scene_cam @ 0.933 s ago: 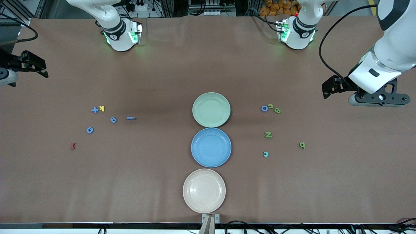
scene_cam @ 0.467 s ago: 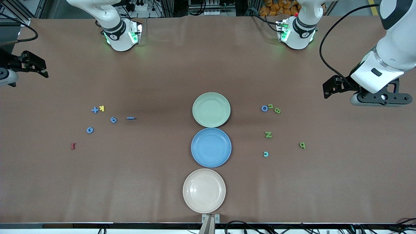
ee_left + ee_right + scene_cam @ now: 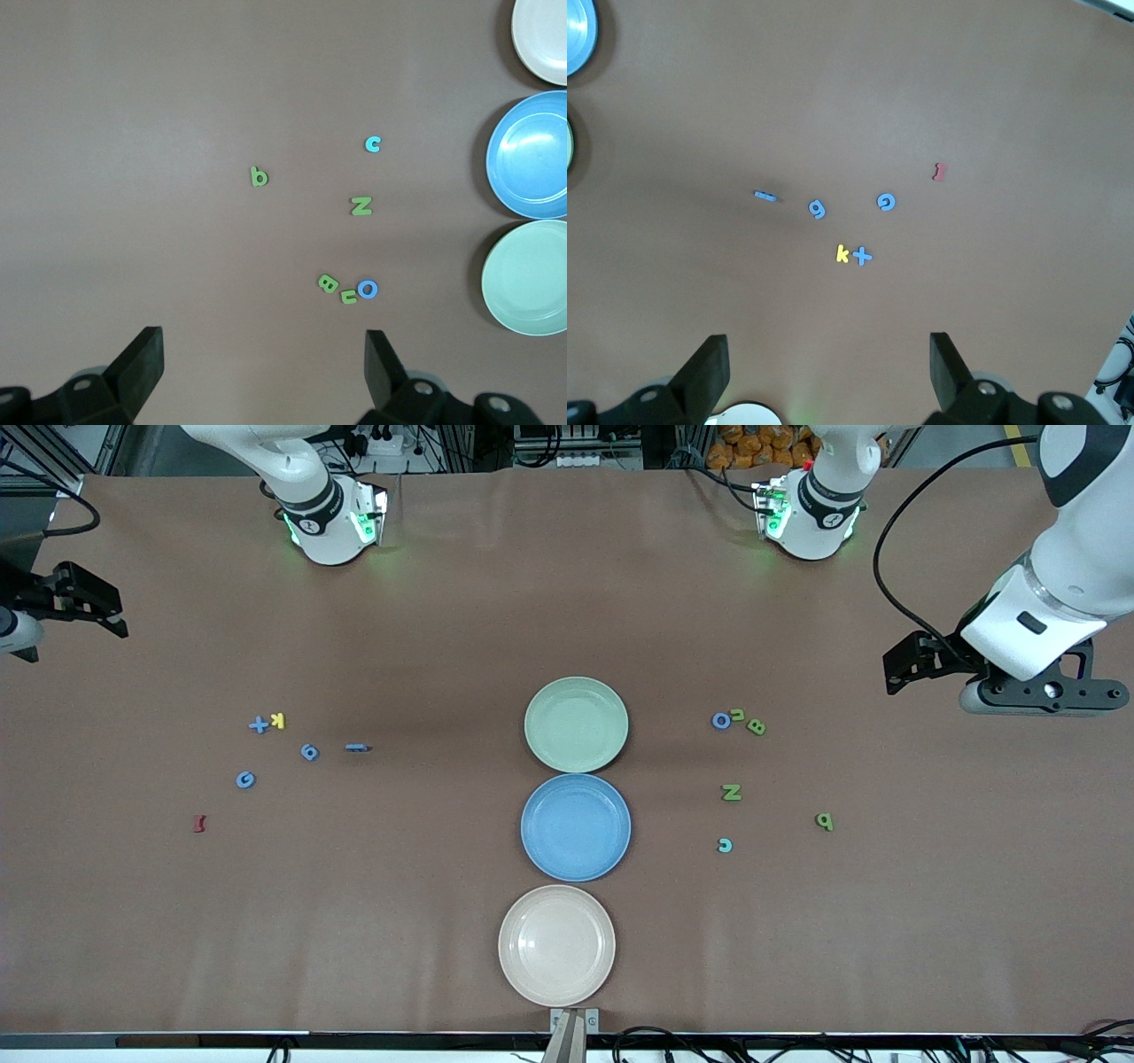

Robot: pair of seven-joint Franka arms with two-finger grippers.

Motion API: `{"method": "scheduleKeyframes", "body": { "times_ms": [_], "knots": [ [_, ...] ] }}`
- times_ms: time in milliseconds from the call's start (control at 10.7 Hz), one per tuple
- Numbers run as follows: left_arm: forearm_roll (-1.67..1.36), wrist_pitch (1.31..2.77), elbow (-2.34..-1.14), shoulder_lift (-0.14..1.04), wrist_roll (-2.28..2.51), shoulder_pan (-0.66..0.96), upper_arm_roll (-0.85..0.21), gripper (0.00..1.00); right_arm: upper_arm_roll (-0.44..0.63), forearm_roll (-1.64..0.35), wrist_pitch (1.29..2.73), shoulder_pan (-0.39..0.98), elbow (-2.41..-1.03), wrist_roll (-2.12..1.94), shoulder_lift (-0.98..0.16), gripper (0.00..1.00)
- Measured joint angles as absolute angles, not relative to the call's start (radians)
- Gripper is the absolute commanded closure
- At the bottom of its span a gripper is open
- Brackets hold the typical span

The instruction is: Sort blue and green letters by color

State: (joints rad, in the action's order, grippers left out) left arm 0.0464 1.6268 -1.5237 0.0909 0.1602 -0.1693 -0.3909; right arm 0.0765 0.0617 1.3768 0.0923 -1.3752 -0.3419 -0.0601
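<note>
- No sorting is seen to be done: the green plate [image 3: 576,724], the blue plate [image 3: 576,827] and the cream plate [image 3: 556,945] stand in a row at the middle of the bench [image 3: 567,584], and none carries a piece.
- The left gripper [image 3: 921,662] is held high over the left arm's end of the bench, well apart from any piece, with its jaws spread wide and nothing between them.
- The right gripper [image 3: 80,602] is held over the right arm's end of the bench, its jaws likewise spread and empty.
- Toward the left arm's end lie a blue O [image 3: 721,720] touching a small green piece [image 3: 737,714], a green B [image 3: 756,726] just beside them, a green N [image 3: 731,792], a green b [image 3: 824,821] and a light blue c [image 3: 725,845].
- Toward the right arm's end lie a blue plus [image 3: 258,724] beside a yellow K [image 3: 278,720], a blue 6 [image 3: 308,752], a blue bar [image 3: 356,747] and a blue G [image 3: 245,779]; a dark red piece [image 3: 199,823] lies nearer the camera.
- The step in hand is judged to be the start, before a first pick.
- For the next move, one jaw pair would have to be lowered over a single piece; the N, lying apart from the others, is judged easier than the clustered O and B.
</note>
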Motion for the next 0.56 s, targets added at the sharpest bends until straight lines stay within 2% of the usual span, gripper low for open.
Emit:
{"method": "scheduleKeyframes", "body": {
  "times_ms": [560],
  "knots": [
    [0.038, 1.627, -1.522, 0.091, 0.16, -0.166, -0.396, 0.0, 0.077, 0.004, 1.348, 0.077, -1.366, -0.341, -0.083, 0.0]
  ]
}}
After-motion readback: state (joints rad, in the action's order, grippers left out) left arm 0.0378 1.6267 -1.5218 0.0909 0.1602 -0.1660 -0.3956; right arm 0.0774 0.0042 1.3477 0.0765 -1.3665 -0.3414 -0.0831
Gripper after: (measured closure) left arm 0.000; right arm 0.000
